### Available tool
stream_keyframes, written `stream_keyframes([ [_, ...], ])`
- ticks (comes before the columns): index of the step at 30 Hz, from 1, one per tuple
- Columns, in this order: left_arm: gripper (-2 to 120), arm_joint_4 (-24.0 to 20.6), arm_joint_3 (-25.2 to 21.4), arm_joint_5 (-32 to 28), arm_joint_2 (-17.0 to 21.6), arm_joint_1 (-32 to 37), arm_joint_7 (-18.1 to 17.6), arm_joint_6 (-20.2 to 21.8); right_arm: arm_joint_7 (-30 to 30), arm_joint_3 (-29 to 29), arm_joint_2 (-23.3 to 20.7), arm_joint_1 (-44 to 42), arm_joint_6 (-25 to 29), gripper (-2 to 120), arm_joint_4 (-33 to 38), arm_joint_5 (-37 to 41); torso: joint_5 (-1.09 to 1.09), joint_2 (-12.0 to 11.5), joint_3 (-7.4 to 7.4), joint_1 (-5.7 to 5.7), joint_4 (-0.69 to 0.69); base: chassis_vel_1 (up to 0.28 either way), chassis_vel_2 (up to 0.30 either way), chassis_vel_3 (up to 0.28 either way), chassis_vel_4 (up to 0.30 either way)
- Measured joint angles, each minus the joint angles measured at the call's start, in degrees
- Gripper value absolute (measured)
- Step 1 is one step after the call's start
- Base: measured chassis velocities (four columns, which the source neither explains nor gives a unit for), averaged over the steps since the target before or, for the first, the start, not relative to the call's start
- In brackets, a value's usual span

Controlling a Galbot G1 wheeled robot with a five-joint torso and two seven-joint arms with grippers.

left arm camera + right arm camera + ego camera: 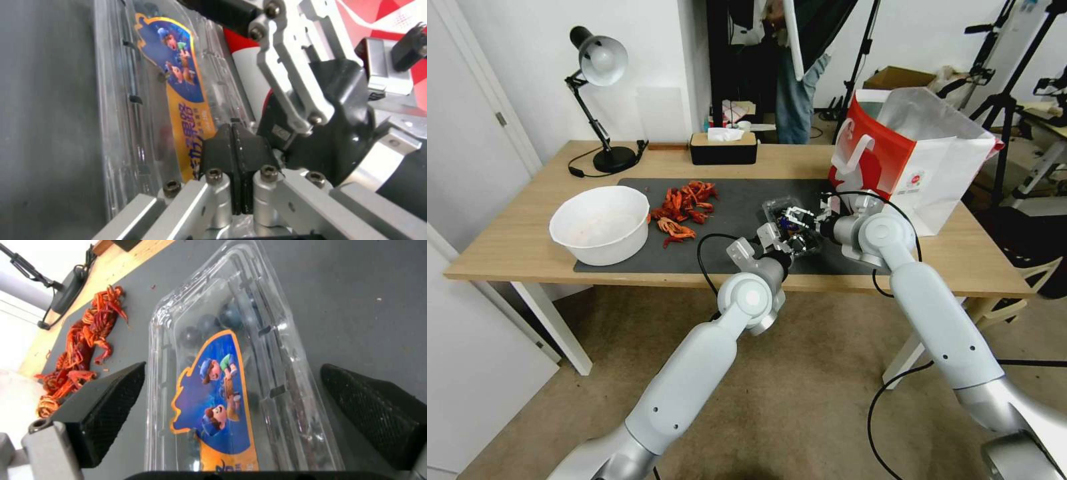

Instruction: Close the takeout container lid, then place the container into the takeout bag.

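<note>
- Two grey-and-silver arms reach from the foreground over a wooden table [514, 247] and meet above a dark grey mat [727, 200].
- Left gripper [235, 146] sits at the near edge of the takeout container [790, 223], its black pads [222, 150] pressed flat together with nothing seen between them.
- Right gripper [231, 406] hovers over the same box, its two textured pads [111, 403] spread wide, one on either side of the clear plastic and not clamped on it.
- Lying on the mat, the takeout container shows its lid [236, 373] folded down over dark blue berries [209, 323]; a blue-and-orange cartoon sticker [218, 396] covers the top.
- Beside it, toward the robot's right, the takeout bag [914, 160] stands open-mouthed on the table, red panel and white handle facing the box.
- Farther left on the mat lie a heap of red crayfish shells [684, 210] and a round white bowl [602, 223].
</note>
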Motion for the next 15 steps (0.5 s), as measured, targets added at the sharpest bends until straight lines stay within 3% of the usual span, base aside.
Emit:
stream_keyframes([
  [15, 0, -0.9, 0.0, 0.0, 0.8, 0.2, -0.1, -0.1, 2.0, 0.6, 0.2, -0.8, 0.0, 49, 0.1, 2.2, 0.01, 0.0, 0.00, 0.00, 0.00, 0.000, 0.000, 0.000, 0.000],
])
